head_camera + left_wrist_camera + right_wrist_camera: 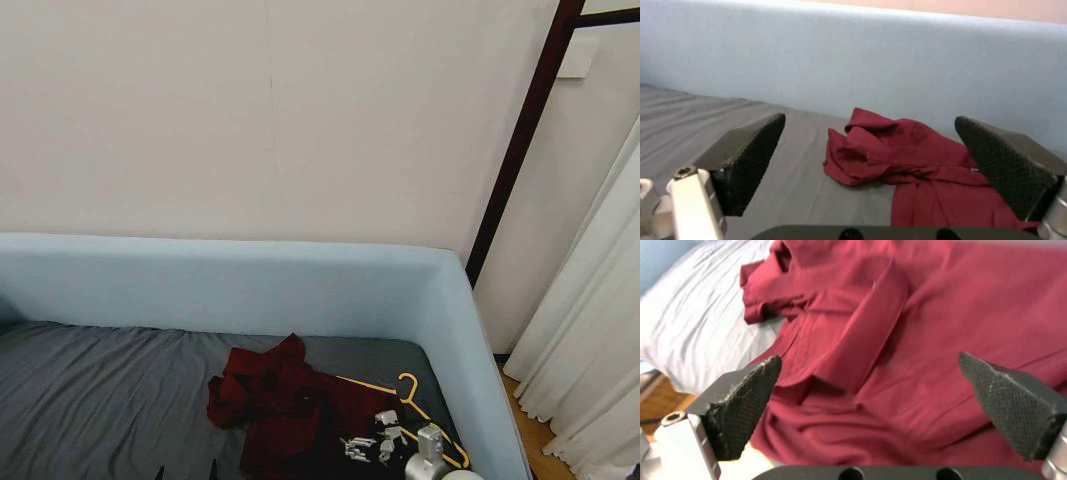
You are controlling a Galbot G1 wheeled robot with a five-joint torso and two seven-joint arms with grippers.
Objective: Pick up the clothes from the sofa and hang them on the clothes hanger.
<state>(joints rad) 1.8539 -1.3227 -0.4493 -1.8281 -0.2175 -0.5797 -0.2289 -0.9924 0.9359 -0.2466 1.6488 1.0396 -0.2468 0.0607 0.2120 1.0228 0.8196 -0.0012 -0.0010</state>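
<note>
Right hand (868, 359) hangs wide open just above the shirt (907, 315), which lies crumpled at the right end of the sofa (250, 285). Left hand (870, 119), also wide open, hovers over bare seat near it. The risk, I judge, is that closing on one loose fold would let the cloth slip, or would snag the hanger (405, 385) at its edge. The head view gives the hanger and rack pole (515, 150); the right wrist view gives the folds close up.
</note>
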